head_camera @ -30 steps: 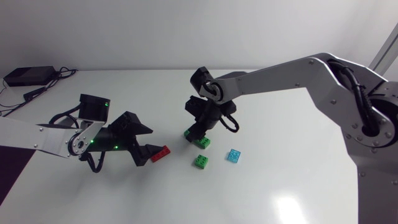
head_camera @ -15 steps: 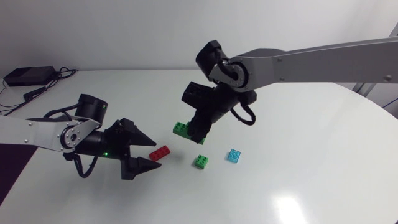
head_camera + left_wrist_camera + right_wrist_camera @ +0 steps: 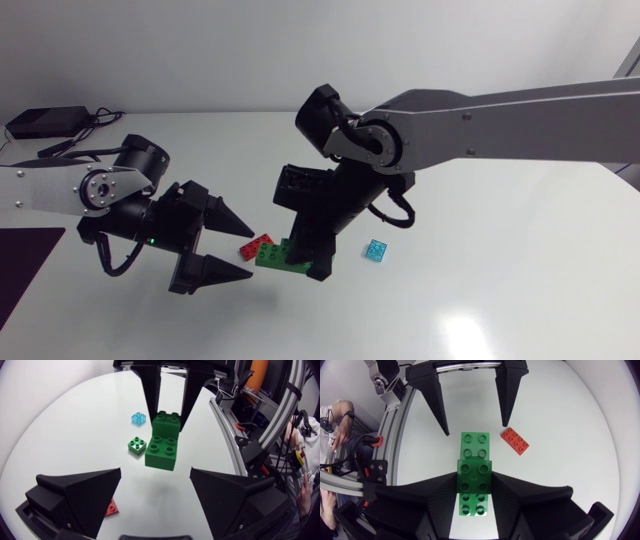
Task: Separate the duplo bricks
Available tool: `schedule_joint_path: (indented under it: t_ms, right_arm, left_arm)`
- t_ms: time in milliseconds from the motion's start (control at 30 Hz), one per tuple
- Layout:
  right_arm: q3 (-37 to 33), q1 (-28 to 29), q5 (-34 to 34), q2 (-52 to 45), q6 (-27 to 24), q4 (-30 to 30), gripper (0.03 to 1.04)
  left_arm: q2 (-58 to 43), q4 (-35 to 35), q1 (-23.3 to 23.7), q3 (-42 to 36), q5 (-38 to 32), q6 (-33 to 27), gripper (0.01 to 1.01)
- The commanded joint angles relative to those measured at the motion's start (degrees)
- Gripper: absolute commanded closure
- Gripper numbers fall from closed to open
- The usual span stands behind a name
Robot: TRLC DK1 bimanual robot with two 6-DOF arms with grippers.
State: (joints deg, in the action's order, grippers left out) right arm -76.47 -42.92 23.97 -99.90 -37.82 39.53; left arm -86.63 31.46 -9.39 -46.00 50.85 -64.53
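Green stack (image 3: 272,253) nearer left end effector (image 3: 250,252)

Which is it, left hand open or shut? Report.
Open. The left hand has fingers spread wide, clear of the green bricks ahead.

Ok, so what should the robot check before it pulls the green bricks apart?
1. Grip: right gripper shut on green brick stack, ok.
2. Opening: left gripper wide open, ok.
3. Aim: stack lined up with left gripper's gap, ok.
4. Reach: stack inside that gap, not ok; it sits just ahead.
5. Clearance: red brick away from left gripper, cannot tell; it lies close beneath.
6. Others: small green brick and blue brick out of the way, ok.
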Motion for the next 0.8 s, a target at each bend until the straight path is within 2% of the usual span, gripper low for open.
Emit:
schedule_joint_path:
  t_ms: [0,167,367,533,767]
  right_arm:
    - [1.14,-0.5,0.73,1.2,-1.46,0.73,0.76]
    - [1.14,-1.64,1.08,1.02,-1.11,0.55,0.76]
    - [1.76,-3.4,2.05,0.93,0.03,-0.24,0.76]
    - [2.11,-3.93,2.31,1.28,0.73,-0.33,0.76]
    - [2.11,-4.37,2.58,1.55,1.44,-0.94,0.76]
  left_arm:
    - [1.82,3.17,-0.28,-1.55,1.44,-4.64,0.074]
    - [2.08,7.03,-0.63,-1.29,1.53,-8.07,0.09]
    - [2.43,7.3,-1.42,-0.67,1.88,-8.15,0.128]
    - [2.17,7.21,-1.6,-0.23,1.88,-9.03,0.297]
    - [2.61,7.21,-1.77,0.47,1.97,-9.3,0.584]
